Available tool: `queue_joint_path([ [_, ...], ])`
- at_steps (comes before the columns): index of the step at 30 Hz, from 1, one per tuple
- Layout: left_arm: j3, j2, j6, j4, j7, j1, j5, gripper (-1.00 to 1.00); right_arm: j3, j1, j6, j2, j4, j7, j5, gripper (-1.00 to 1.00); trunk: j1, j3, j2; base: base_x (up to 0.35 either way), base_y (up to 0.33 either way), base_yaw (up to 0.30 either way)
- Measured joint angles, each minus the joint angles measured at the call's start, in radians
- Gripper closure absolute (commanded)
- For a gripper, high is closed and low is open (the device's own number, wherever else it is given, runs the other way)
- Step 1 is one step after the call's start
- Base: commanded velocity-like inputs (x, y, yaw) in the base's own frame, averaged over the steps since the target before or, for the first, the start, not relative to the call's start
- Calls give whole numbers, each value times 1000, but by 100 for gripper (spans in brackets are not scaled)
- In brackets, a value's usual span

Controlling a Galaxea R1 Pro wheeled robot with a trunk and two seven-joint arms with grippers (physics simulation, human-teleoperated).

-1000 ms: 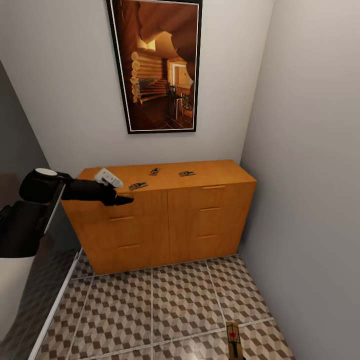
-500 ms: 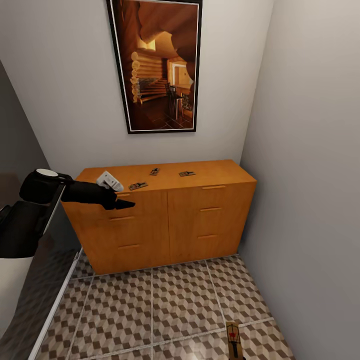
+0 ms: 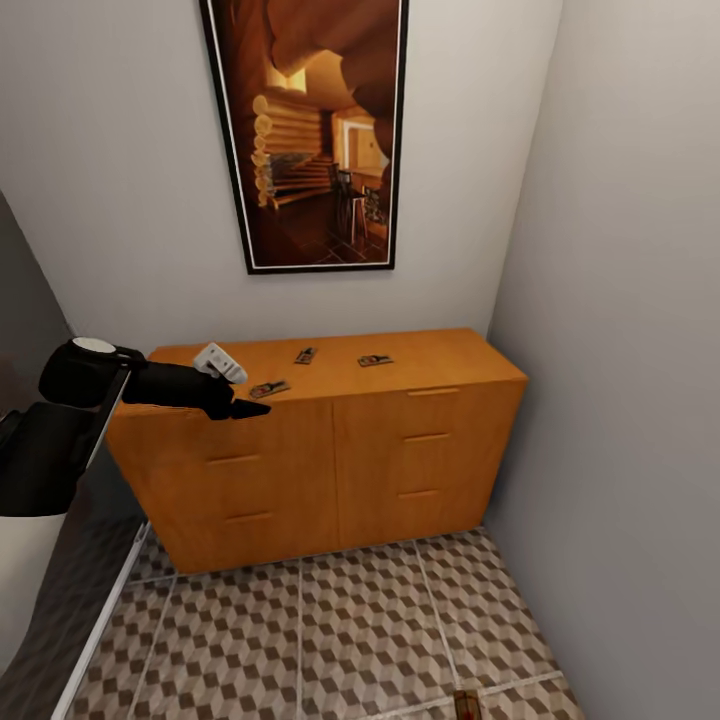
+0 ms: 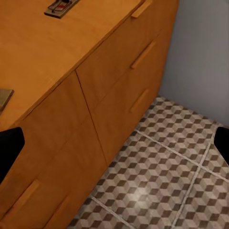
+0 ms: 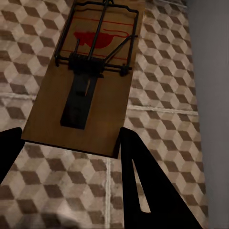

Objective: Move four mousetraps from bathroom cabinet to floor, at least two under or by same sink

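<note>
Three mousetraps lie on top of the orange-brown cabinet [image 3: 330,440]: one near the front edge [image 3: 269,389], one further back [image 3: 305,355], one to the right [image 3: 375,360]. My left gripper [image 3: 245,408] hovers at the cabinet's front edge, just short of the nearest trap, open and empty. In the left wrist view its fingers [image 4: 9,148] stand wide apart in front of the cabinet, with a trap [image 4: 61,5] ahead. A fourth mousetrap [image 5: 88,71] is held above the cube-patterned floor [image 5: 167,95]. My right gripper [image 5: 71,133] is closed on its near end. The sink is out of view.
A framed picture [image 3: 305,130] hangs above the cabinet. A grey wall [image 3: 630,400] closes the right side, and a dark panel with a pale edge [image 3: 95,640] runs along the left. Patterned floor tiles [image 3: 330,630] stretch between me and the cabinet.
The head view has come closer to the cabinet, and the held mousetrap has slid to the picture's bottom edge. My left arm keeps nearly the same pose.
</note>
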Motion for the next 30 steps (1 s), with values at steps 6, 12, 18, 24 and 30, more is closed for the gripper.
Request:
queue_joint_path([
  [6, -1, 0, 0, -1, 0, 0, 0, -100, -2, 7, 30, -28, 0, 28, -99, 100, 0, 0, 0, 341, 0, 0],
  [12, -1, 3, 0, 1, 0, 0, 0, -100, 3, 7, 34, -43, 0, 36, -163, 100, 0, 0, 0, 270, 0, 0],
  [18, -1, 18, 1, 2, 0, 0, 0, -100, 4, 7, 37, -45, 0, 65, -169, 100, 1, 0, 0, 60, 0, 0],
  [24, -2, 37, 1, 3, 0, 0, 0, -100, 3, 7, 68, -45, 0, 80, -170, 100, 1, 0, 0, 8, 0, 0],
  [30, -4, 42, 0, 14, 0, 0, 0, -100, 4, 7, 89, -44, 0, 83, -171, 100, 1, 0, 0, 1, 0, 0],
])
